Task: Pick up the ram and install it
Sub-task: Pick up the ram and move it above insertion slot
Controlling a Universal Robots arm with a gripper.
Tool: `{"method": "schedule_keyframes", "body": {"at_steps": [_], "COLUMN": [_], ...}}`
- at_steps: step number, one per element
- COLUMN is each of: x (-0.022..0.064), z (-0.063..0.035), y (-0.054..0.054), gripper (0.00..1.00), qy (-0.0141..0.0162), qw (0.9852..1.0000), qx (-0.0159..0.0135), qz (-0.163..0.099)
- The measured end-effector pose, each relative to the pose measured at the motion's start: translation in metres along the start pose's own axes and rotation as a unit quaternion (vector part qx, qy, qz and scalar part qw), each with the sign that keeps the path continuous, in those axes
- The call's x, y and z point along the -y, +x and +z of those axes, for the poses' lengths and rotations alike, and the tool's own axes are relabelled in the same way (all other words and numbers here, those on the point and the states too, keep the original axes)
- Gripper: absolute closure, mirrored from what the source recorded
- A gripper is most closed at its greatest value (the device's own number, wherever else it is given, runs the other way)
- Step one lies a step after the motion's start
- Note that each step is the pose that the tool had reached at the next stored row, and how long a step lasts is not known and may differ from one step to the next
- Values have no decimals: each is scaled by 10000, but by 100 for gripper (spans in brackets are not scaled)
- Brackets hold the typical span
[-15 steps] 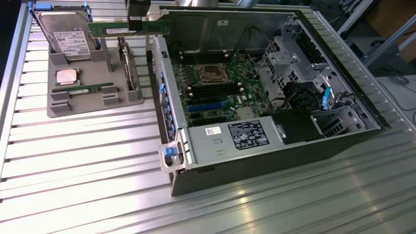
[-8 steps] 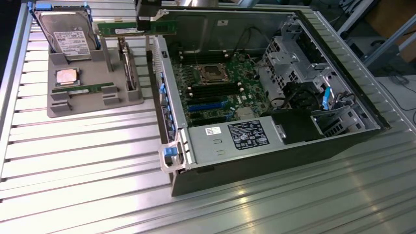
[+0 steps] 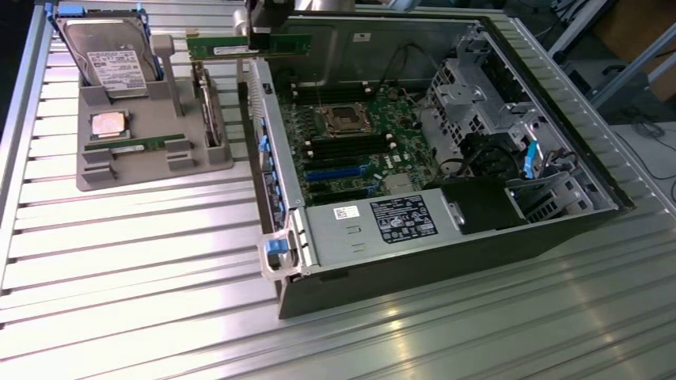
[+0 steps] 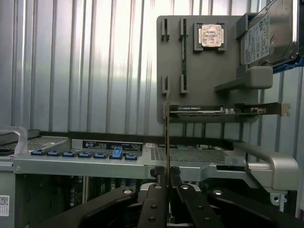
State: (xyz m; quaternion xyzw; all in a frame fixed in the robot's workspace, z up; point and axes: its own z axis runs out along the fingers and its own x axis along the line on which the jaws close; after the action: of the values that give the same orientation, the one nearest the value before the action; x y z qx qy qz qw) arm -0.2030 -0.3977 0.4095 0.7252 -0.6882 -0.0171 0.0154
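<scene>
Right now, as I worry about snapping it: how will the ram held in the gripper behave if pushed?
The ram, pinched mid-length by the gripper, looks stiff: both free ends jut out straight. Edge-on it is very thin, so probably light, yet fragile under sideways force.

The robot arm's gripper (image 3: 256,33) comes down from the upper edge of the exterior view, pointing downward. In the wrist view, its two black fingers (image 4: 153,202) angle inward toward each other. The jaws are closed tight on the ram (image 4: 167,137), which is seen edge-on and stands straight out from the fingertips.
</scene>
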Motion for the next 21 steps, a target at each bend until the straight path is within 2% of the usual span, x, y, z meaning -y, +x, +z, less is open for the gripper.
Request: {"method": "schedule_keyframes", "body": {"at_steps": [2, 4, 7, 11, 14, 21], "x": [91, 141, 267, 380, 498, 690], "z": [-4, -7, -12, -17, -23, -32], "y": [5, 7, 14, 20, 26, 36], "gripper": [87, 87, 87, 87, 87, 87], "qy": [0, -1, -1, -1, -2, -2], "qw": [10000, 10000, 10000, 10000, 10000, 10000], "qx": [-6, -9, -17, -22, -28, -39], "qz": [1, 0, 1, 1, 1, 2]}}
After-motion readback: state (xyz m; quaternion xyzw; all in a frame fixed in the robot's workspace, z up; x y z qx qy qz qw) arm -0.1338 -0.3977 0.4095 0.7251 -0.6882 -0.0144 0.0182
